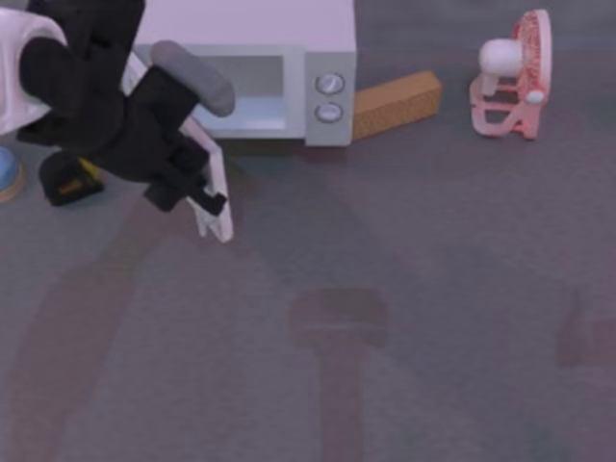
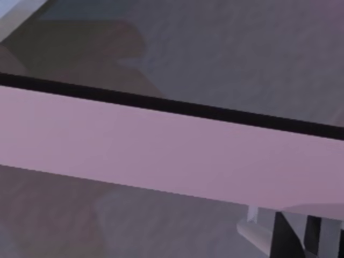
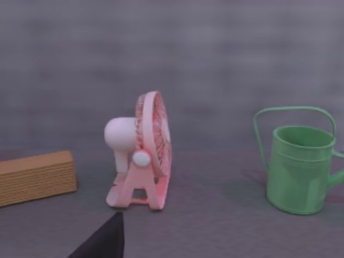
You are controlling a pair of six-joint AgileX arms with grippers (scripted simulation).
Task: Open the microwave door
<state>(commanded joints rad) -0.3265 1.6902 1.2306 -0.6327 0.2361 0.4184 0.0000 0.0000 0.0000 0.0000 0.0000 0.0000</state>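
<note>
1. The microwave (image 1: 245,72) stands at the far edge of the table, left of centre in the top view; its two knobs face the near side.
2. The microwave door (image 1: 214,188) is already swung out from the front, hinged at the left and pointing toward the near side; the cavity shows open behind it.
3. The left gripper (image 1: 192,192) sits at the door's free edge; whether its fingers clamp the panel or stand apart I cannot tell; the left wrist view shows only the door's pale edge close up.
4. The right arm is parked out of the top view; its wrist camera faces a pink fan (image 3: 142,153), a wooden block (image 3: 35,177) and a green watering can (image 3: 301,166).
5. Judgement: the opening is largely done; what seems left is perhaps a little more swing, then release.
</note>
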